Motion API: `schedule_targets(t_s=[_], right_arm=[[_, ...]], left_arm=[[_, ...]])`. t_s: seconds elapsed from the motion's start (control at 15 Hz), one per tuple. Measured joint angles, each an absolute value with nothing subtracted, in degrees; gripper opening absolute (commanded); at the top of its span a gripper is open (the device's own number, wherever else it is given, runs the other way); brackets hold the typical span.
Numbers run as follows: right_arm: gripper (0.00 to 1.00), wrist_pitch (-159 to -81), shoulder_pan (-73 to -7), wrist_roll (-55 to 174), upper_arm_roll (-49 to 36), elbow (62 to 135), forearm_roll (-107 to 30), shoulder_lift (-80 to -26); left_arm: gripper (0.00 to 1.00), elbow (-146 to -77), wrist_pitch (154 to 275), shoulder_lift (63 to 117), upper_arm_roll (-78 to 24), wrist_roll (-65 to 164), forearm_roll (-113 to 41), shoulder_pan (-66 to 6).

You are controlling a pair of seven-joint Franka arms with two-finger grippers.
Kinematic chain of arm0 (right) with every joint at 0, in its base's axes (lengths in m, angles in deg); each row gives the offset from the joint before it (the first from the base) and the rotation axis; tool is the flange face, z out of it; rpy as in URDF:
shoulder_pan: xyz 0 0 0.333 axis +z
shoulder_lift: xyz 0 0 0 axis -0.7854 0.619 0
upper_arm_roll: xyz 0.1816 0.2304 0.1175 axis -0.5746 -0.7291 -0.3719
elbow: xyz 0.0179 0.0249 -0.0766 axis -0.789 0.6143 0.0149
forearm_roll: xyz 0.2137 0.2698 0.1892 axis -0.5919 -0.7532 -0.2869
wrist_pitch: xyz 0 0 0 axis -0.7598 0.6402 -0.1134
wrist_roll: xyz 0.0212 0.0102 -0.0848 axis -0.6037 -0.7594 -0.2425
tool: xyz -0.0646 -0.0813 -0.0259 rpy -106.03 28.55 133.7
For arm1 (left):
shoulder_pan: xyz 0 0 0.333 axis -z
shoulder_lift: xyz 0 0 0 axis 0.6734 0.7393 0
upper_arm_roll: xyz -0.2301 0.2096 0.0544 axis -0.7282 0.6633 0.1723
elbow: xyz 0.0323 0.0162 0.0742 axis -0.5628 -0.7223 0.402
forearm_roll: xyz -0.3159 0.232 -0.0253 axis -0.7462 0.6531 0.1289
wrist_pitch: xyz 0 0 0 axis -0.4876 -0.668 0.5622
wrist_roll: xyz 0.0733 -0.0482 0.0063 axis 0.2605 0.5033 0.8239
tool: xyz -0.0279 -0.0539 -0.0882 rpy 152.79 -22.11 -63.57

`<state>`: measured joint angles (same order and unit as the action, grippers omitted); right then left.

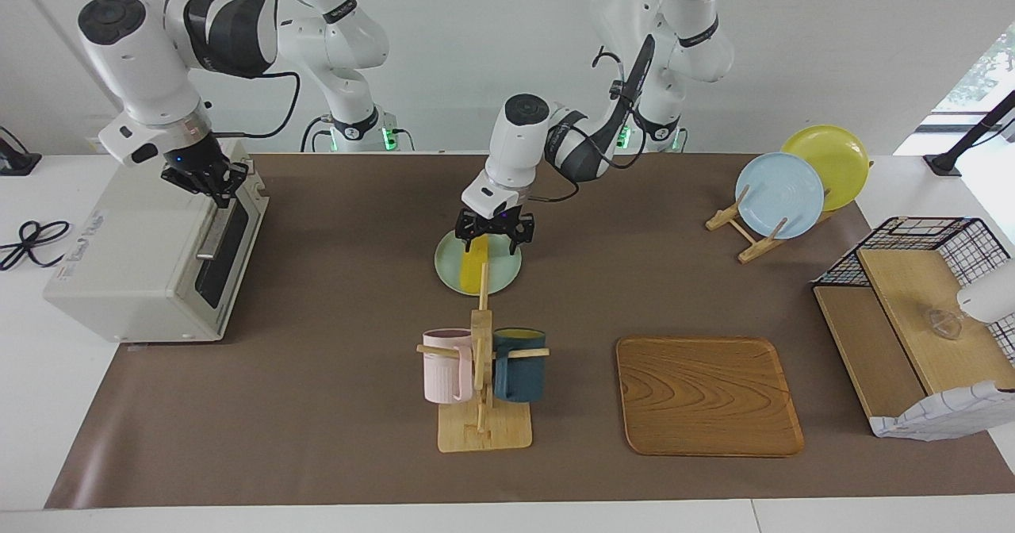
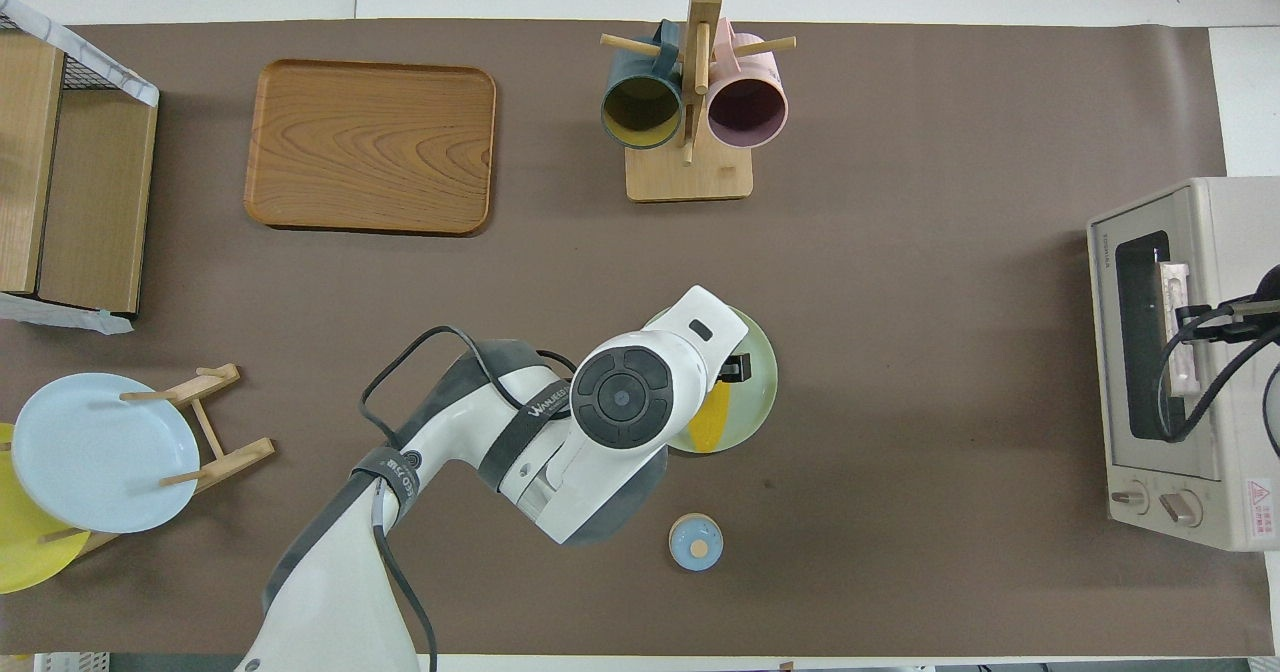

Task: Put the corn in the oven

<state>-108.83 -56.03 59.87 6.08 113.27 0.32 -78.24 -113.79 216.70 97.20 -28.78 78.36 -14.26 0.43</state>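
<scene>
The yellow corn (image 1: 474, 270) lies tilted on a pale green plate (image 1: 450, 267) at mid-table. My left gripper (image 1: 493, 238) hangs just above the corn's middle, open and holding nothing. In the overhead view the left wrist covers most of the corn (image 2: 712, 422) and part of the plate (image 2: 757, 392). The off-white oven (image 1: 151, 247) stands at the right arm's end of the table with its door closed. My right gripper (image 1: 212, 186) is down at the top of the door, shut on the middle of the metal bar handle (image 1: 214, 228).
A wooden mug rack (image 1: 482, 374) with a pink and a dark blue mug stands farther from the robots than the plate. Beside it lies a wooden tray (image 1: 708, 394). A plate stand (image 1: 781, 196) and a wire shelf (image 1: 912, 303) fill the left arm's end. A small blue disc (image 2: 695, 540) lies near the robots.
</scene>
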Motion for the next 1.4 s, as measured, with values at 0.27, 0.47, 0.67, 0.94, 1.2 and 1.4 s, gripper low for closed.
schedule_targets(t_s=[0.27,0.47,0.67,0.94,1.2,1.4], right_arm=[[0.0,-112.16,-58.02,60.12,6.14,116.45,0.47,-78.3],[0.0,-112.71,-58.18,60.78,6.15,117.38,0.51,-78.19],[0.0,-112.99,-58.18,60.97,6.14,117.81,0.52,-78.01],[0.0,-113.19,-58.12,60.97,6.14,117.9,0.53,-77.84],[0.0,-113.23,-57.65,61.05,6.03,117.95,0.52,-77.64],[0.0,-113.22,-56.22,62.88,5.92,118.13,0.46,-77.37]], left_arm=[[1.0,-111.22,207.07,92.23,-28.21,76.67,-14.23,-4.63],[1.0,-106.62,197.56,90.22,-27.98,70.76,-14.21,-11.06],[1.0,-102.13,190.26,89.44,-27.82,62.86,-14.21,-18.12],[1.0,-100.47,183.93,86.53,-27.75,53.4,-14.21,-26.1],[1.0,-100.42,176.63,81.87,-27.7,45.9,-14.18,-32.29],[1.0,-100.42,172.78,79.58,-27.75,45.03,-13.96,-33.61]])
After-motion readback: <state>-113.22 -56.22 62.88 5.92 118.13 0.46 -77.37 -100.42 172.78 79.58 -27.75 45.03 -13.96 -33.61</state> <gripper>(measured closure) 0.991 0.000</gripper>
